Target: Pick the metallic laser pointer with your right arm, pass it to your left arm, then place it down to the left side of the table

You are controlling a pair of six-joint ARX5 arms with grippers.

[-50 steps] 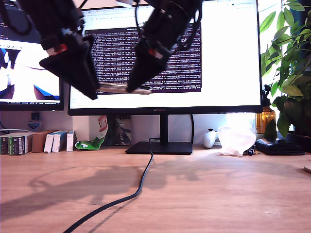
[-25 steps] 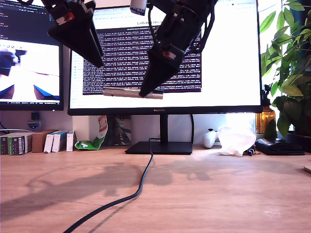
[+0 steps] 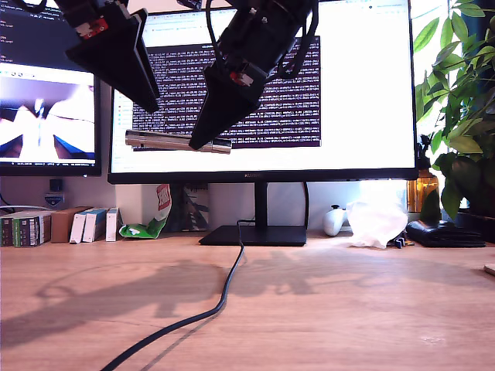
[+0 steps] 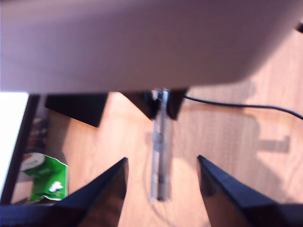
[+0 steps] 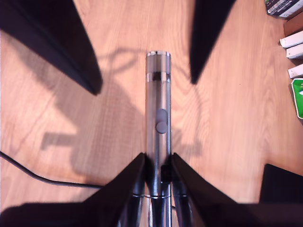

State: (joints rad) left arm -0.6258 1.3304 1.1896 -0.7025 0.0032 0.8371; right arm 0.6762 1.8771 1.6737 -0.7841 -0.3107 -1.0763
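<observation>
- Second tool (image 5: 157, 171) clamped on metallic laser pointer (image 5: 157, 113); barrel button visible only in second wrist view.
- First tool (image 4: 161, 177) spread wide, apart from pointer, above worktop (image 3: 348, 309).

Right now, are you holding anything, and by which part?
My second gripper clamps the metallic laser pointer by one end; my first gripper is open, holding nothing.

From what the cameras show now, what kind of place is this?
Probably a home or office desk: two computer monitors standing on a wood-grain desk top, with small boxes and a potted plant at the back.
</observation>
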